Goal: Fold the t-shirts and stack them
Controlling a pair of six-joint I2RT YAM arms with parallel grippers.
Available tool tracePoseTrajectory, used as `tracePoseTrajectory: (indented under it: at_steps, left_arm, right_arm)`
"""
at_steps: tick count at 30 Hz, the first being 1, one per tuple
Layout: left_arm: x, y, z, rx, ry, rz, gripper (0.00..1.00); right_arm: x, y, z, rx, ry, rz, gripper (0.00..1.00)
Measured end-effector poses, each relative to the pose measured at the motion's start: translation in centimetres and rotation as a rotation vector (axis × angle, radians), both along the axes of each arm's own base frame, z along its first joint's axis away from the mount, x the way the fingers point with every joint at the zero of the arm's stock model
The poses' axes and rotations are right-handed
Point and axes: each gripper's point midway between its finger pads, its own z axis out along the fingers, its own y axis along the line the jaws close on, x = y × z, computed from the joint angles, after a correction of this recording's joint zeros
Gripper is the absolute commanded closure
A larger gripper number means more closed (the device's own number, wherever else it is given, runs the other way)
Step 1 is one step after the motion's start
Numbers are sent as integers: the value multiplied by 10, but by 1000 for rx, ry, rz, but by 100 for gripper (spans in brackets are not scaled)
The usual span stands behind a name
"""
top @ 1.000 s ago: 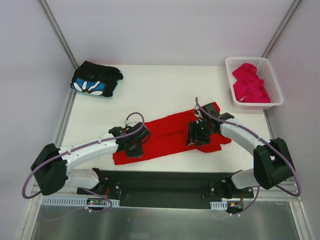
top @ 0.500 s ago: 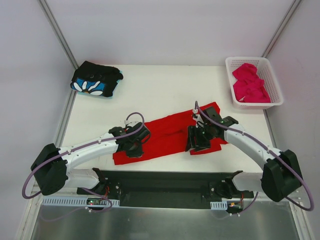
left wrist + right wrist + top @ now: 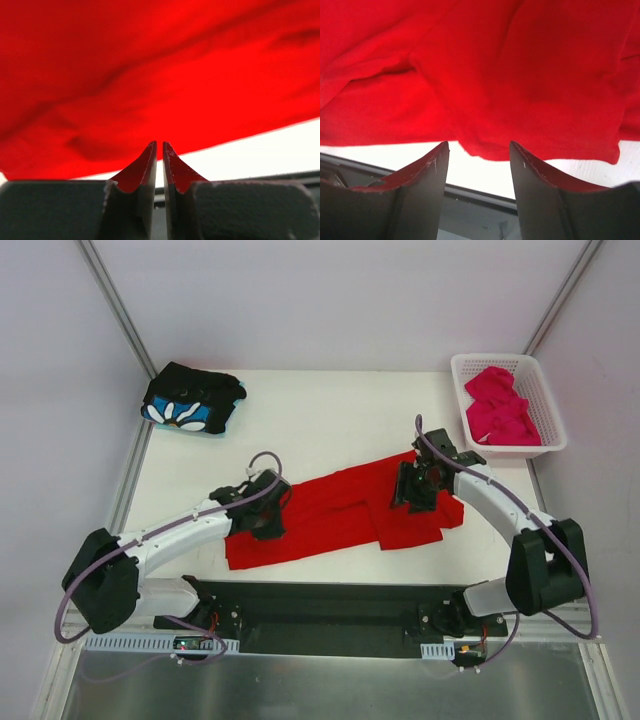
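Red and plain, the soft cloth short-sleeved t-shirt (image 3: 330, 505) lies spread on the white table (image 3: 330, 410), closest of the three shirts to the arm bases. Its long axis runs on a slant from near-left to far-right, and a squarish flap sticks out toward the near edge at its right end. Which end is the collar I cannot tell.

The left gripper (image 3: 262, 512) sits over the shirt's left part. In the left wrist view its jaws are drawn together to a thin slit, with the cloth's edge right at their tips; whether any cloth is pinched there I cannot tell. The right gripper (image 3: 416, 490) stands over the shirt's right end with its jaws parted and nothing between them, the red hem just beyond the tips.

A second ago the right gripper was nearer the bases, over the flap; it has since moved farther and to the right, uncovering the flap. The left gripper has edged slightly away from the bases.

At the far-left corner lies the folded black t-shirt with a blue-and-white flower print (image 3: 190, 400). At the far right, the white plastic lattice basket (image 3: 459, 400) holds the crumpled magenta-pink t-shirt (image 3: 500, 405).
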Motion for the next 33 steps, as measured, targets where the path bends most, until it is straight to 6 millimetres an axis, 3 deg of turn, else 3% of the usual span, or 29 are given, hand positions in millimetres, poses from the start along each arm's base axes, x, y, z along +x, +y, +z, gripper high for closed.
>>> tracePoseTrajectory:
  at_steps: [2,7,11,15,23,28,33]
  left_arm:
    - [17,8,0,-36,-9,38,90]
    - [60,53,-3,-120,-11,201,90]
    - [74,66,-15,-156,27,250,90]
    - [73,70,-45,-161,139,276,91]
    - [76,60,-47,-236,119,259,90]
    - [66,61,-47,-264,72,268,90]
    - [34,62,-44,-286,84,266,89]
  right_arm:
    - [5,-4,-12,-9,34,-30,47]
    - [9,-8,-27,-16,87,-74,47]
    - [9,-9,-27,-17,90,-78,47]
    - [8,-10,-29,-27,98,-82,47]
    - [7,-26,-53,-91,187,-130,46]
    - [26,-29,-71,-105,265,-178,50]
    - [56,-25,-70,-83,284,-212,51]
